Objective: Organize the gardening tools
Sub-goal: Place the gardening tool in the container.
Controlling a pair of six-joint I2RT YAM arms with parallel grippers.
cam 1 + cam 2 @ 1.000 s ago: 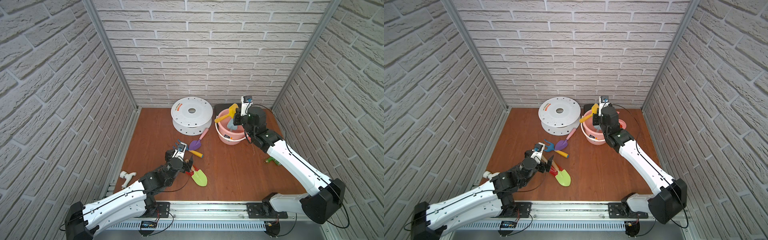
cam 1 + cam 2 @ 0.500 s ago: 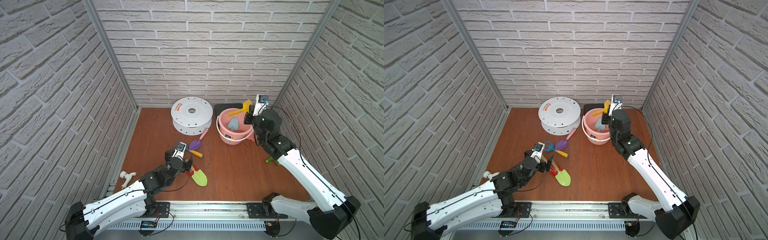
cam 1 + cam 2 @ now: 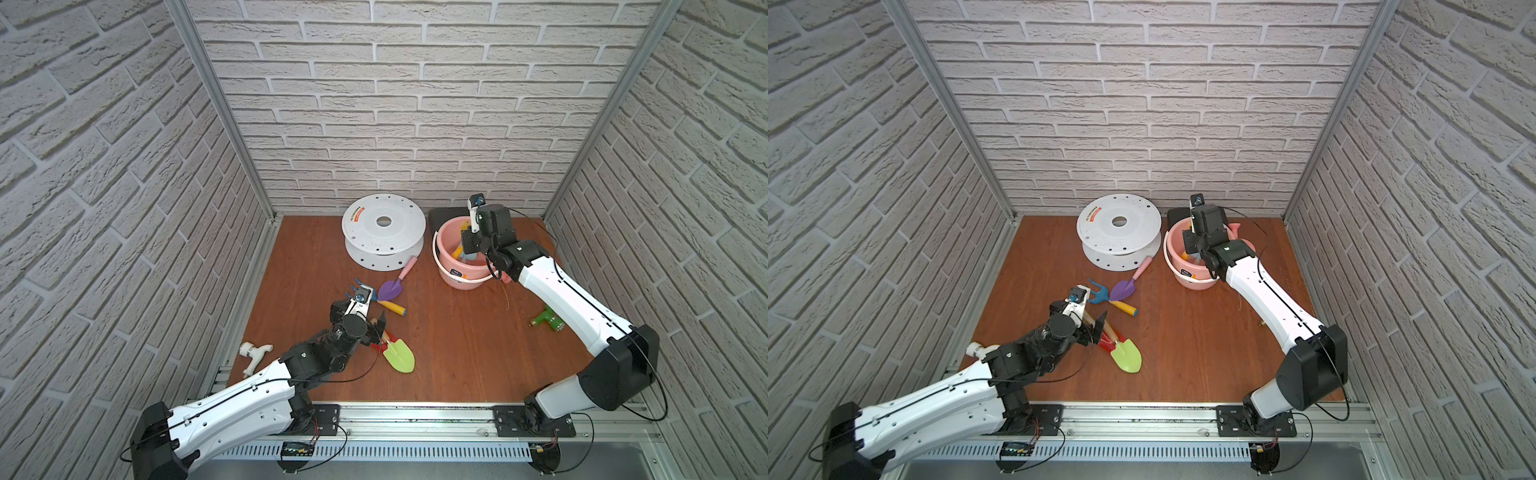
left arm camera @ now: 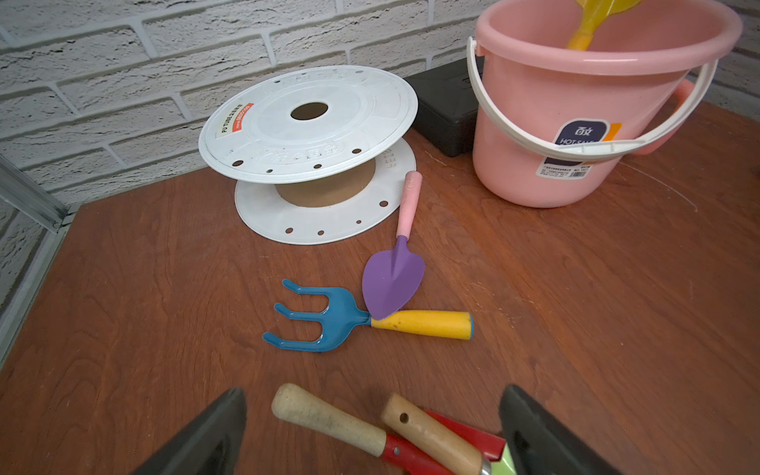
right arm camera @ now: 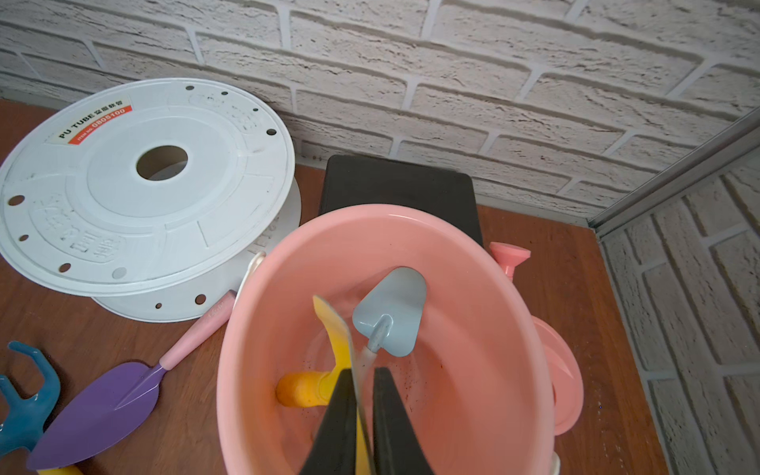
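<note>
The right gripper (image 5: 362, 376) hangs over the large pink plastic bucket (image 3: 461, 279). Its jaws are clamped on the thin blade of the yellow plastic scoop (image 5: 329, 325), whose stubby handle sits lower in the bucket. A pale-blue plastic trowel (image 5: 392, 312) leans inside the bucket just beside it. That arm's next step looks like a simple letting-go.

The move that matters belongs to the left gripper (image 4: 372, 395), which is spread wide and empty, well apart from the bucket. Beneath its jaws lie two handles side by side: one belongs to the wooden-handled green spade (image 3: 399, 355), the other to a wooden-handled red tool (image 4: 329, 419). Both long axes run slantwise across the gap, closer to the line on which the jaws close than square to it. The wrist probably has to turn before a pinch would catch one handle alone. The purple plastic trowel (image 4: 392, 279) and the blue claw fork (image 4: 325, 318) touch each other. They lie between the left gripper and the bucket, nearer the left arm.
</note>
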